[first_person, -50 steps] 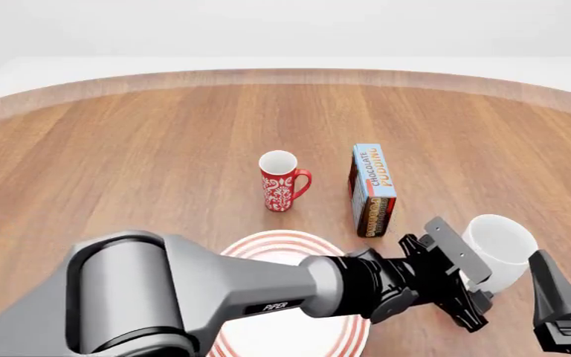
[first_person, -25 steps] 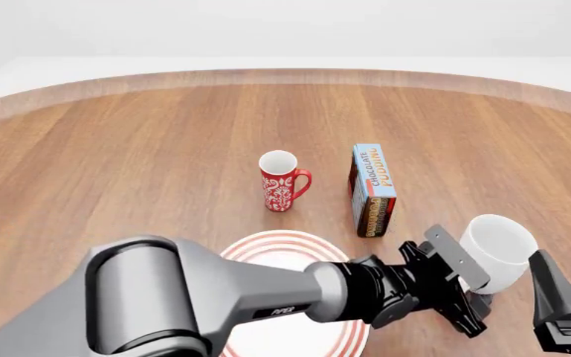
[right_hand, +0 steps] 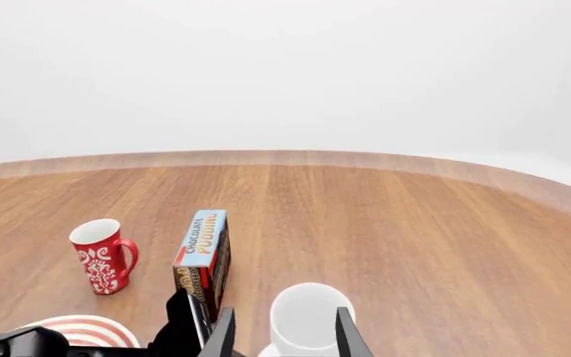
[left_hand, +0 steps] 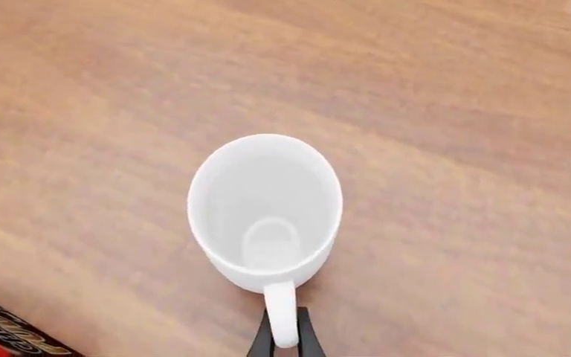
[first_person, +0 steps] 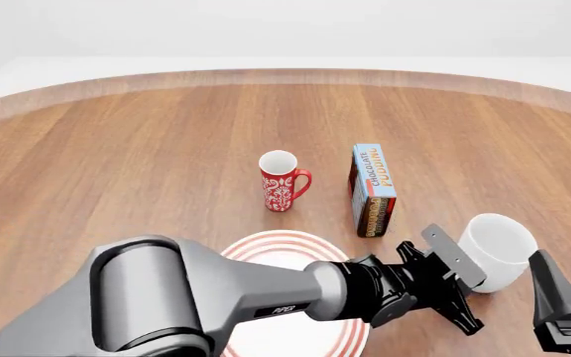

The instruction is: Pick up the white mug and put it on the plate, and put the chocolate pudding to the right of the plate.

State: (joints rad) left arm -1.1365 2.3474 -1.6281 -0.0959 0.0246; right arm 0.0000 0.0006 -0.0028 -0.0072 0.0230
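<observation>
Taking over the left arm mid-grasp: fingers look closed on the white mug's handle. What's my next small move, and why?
Probably a short straight lift. The left gripper appears pinched on the loop handle of the plain white ceramic mug, which seems still on the wooden table, right of the red-ringed white plate. Raise before swinging left.

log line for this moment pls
left tool shut on loop handle of plain white ceramic mug | right tool open, idle | mug off red-ringed round plate
</observation>
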